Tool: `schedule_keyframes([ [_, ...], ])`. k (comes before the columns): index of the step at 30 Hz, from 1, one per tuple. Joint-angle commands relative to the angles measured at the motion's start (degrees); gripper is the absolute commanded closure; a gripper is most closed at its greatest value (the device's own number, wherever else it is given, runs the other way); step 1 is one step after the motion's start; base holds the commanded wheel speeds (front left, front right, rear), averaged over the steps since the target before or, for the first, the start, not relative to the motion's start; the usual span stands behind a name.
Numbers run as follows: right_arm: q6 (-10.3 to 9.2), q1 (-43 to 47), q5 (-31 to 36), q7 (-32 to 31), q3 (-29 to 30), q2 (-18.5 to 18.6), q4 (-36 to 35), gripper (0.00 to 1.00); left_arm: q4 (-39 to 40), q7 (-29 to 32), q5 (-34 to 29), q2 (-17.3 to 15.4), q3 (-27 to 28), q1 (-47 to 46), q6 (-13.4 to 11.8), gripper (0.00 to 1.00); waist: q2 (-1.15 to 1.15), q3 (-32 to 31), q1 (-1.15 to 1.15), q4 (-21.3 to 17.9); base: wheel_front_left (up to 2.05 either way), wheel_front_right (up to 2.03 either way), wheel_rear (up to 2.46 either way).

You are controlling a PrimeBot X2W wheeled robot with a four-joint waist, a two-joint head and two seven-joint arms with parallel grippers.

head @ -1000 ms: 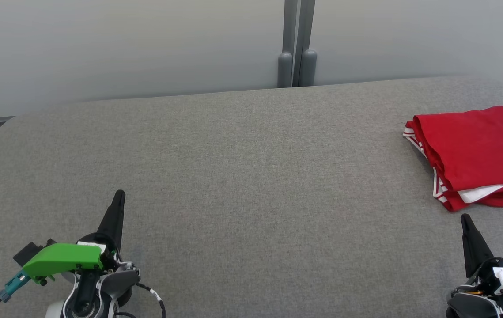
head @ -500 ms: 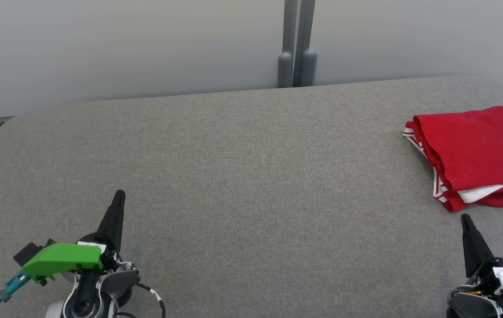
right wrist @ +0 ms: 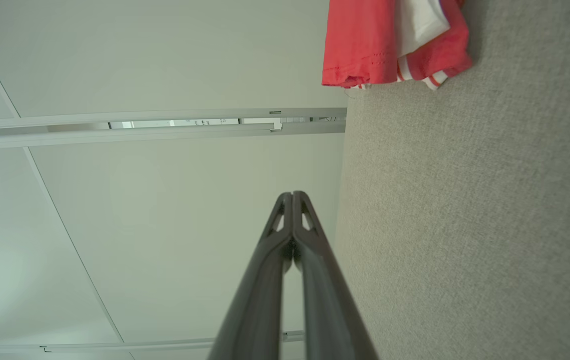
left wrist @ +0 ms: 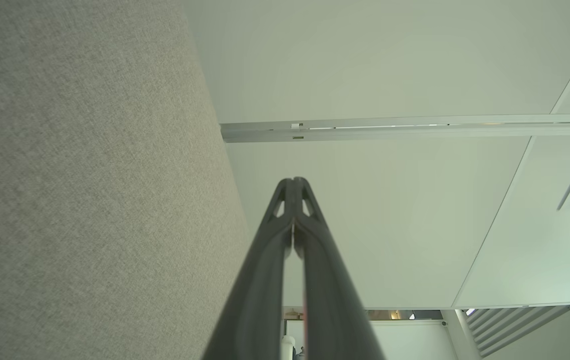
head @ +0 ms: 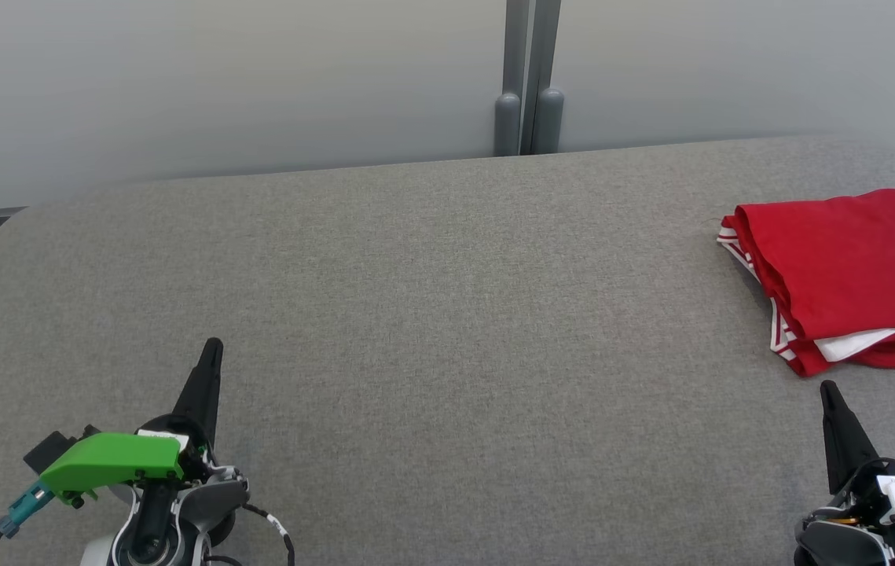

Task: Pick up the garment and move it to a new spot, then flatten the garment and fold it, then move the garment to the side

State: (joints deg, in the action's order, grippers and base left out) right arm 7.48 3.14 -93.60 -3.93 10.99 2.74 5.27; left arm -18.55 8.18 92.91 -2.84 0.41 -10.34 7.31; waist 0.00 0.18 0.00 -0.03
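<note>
Now the garment (head: 848, 275) is lying folded at the far right of the table (head: 447, 314), touching neither gripper. It is sitting as a thick, roughly rectangular stack of soft red knit. Its top face is smooth, red-and-white striped trim is peeking out along its left edge, and a white layer is poking from its near corner. In the right wrist view a fine line of stitching is running along one red hem.

The table is wearing a matte grey woven cover with a fine speckled weave, and its far corners are curving round.

The left gripper (head: 213, 346) is resting low at the near left, its dark tapering fingers pressing together into a single point and grasping nothing. In its wrist view the tips are meeting, with small triangular cut-outs just below them. An angular green plastic cover (head: 113, 460) is capping that wrist.

The right gripper (head: 827, 387) is sitting at the near right, likewise clenched and empty. Its point is aiming at the garment's near edge, close to it but apart.

Behind the table, smooth pale panels (head: 219, 86) are meeting at a grey post (head: 527, 79) with two rounded caps.
</note>
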Motion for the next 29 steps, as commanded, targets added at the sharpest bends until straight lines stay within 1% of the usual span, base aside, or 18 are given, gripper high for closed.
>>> schedule_keyframes([
  [1,0.02,-0.6,-0.1,-0.1,0.1,0.3,-0.2,1.00,0.2,0.0,0.3,0.0,0.2,-1.0,0.3,1.00,0.00,0.0,0.00,0.0,0.00,0.00,0.00],
  [29,0.02,-0.6,-0.1,-0.1,0.1,0.3,-0.2,1.00,0.2,0.0,0.3,0.0,0.2,-1.0,0.3,1.00,0.00,0.0,0.00,0.0,0.00,0.00,0.00],
])
